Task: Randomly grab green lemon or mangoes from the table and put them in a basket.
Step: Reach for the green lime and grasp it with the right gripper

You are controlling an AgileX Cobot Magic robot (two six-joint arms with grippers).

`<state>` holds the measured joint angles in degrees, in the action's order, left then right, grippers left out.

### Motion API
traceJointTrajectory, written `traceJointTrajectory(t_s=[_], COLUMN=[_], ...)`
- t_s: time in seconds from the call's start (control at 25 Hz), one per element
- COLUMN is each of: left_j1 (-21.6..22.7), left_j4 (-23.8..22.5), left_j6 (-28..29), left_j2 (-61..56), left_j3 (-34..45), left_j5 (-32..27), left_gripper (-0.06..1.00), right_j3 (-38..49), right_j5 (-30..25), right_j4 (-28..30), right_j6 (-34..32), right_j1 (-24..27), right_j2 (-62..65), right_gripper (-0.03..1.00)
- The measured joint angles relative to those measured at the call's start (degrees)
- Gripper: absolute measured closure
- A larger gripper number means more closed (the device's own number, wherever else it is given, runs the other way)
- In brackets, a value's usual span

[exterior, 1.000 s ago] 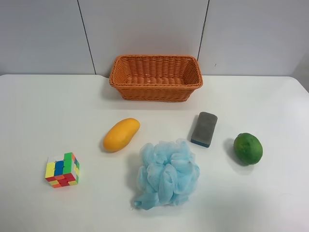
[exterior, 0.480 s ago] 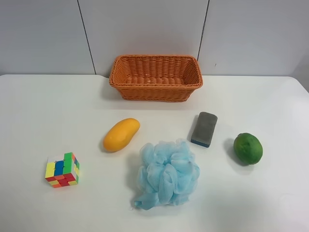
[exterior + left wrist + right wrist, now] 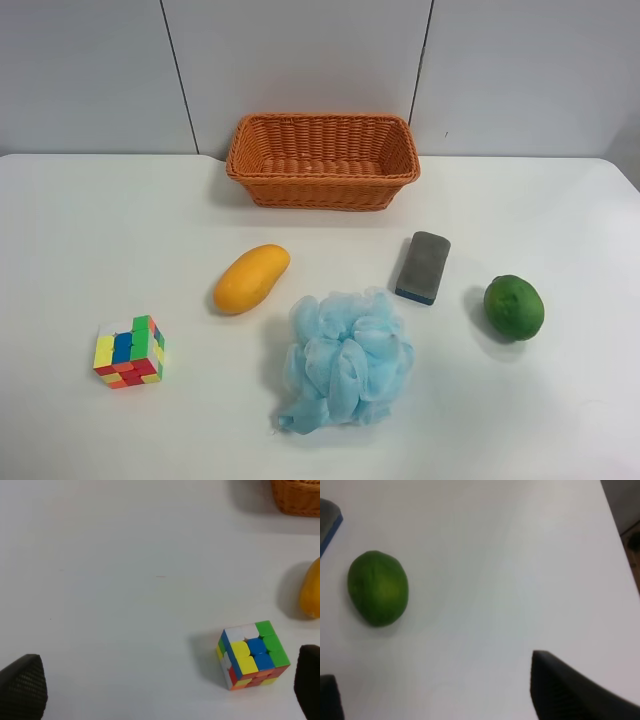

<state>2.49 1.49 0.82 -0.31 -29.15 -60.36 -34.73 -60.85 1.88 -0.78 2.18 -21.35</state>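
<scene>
The green lemon lies on the white table at the exterior high view's right. The yellow-orange mango lies left of centre. The orange wicker basket stands empty at the back. Neither arm shows in the exterior high view. My right gripper is open and empty, with the lemon ahead of it and apart from it. My left gripper is open and empty above the table. An edge of the mango and a corner of the basket show in the left wrist view.
A multicoloured puzzle cube sits at the front left and also shows near my left gripper. A blue bath puff lies front centre. A grey sponge with a blue base lies between the puff and the lemon.
</scene>
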Motion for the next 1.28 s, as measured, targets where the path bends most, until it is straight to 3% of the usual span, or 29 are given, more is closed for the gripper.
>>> traceJointTrajectory(t_s=[0.24,0.48,0.72,0.92,1.28], left_j1=[0.0,0.0,0.0,0.0,0.0], left_j4=[0.0,0.0,0.0,0.0,0.0], left_j6=[0.0,0.0,0.0,0.0,0.0], left_j2=[0.0,0.0,0.0,0.0,0.0], left_j3=[0.0,0.0,0.0,0.0,0.0], left_j5=[0.0,0.0,0.0,0.0,0.0], left_gripper=[-0.05,-0.05,-0.05,-0.05,-0.05], right_j3=[-8.9,-9.9,-9.9,-9.9,-9.9], right_j5=[1.1,1.5,2.1,6.0,15.8], right_j4=[6.9,10.3,10.0,9.4,-1.1], right_j6=[2.9,2.9,2.9,1.9,6.3], right_j1=[0.0,0.0,0.0,0.0,0.0], right_j2=[-13.7,-22.8,-29.7,-38.3,-54.8], right_gripper=[0.14,0.13,0.13,0.13,0.13])
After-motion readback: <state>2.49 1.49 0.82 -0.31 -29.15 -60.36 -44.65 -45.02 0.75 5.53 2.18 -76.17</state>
